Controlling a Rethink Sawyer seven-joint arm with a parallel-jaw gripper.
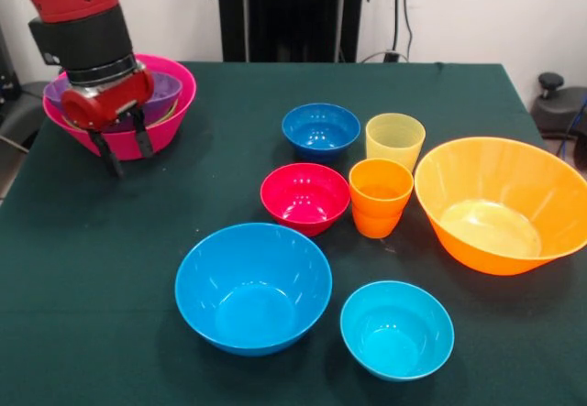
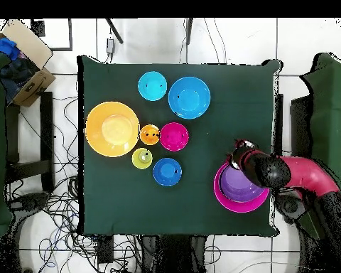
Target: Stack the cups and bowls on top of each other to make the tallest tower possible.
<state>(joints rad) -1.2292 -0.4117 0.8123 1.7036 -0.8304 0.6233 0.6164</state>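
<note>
The tower is a large pink bowl (image 1: 180,113) with a purple bowl (image 1: 167,89) nested in it, at the table's back left in the front view. My gripper (image 1: 132,163) hangs open and empty just in front of that stack, its fingertips near the cloth. From above, the gripper (image 2: 237,150) sits at the edge of the pink bowl (image 2: 229,203). Loose on the table are a sky blue bowl (image 1: 252,287), a cyan bowl (image 1: 396,328), a red bowl (image 1: 304,197), a dark blue bowl (image 1: 320,129), a large orange bowl (image 1: 503,204), an orange cup (image 1: 380,195) and a yellow cup (image 1: 394,140).
A dark green cloth (image 1: 110,268) covers the table. The loose bowls and cups cluster in the middle and right of the front view. In the overhead view a cardboard box (image 2: 24,60) stands off the table at the top left, with cables on the floor around it.
</note>
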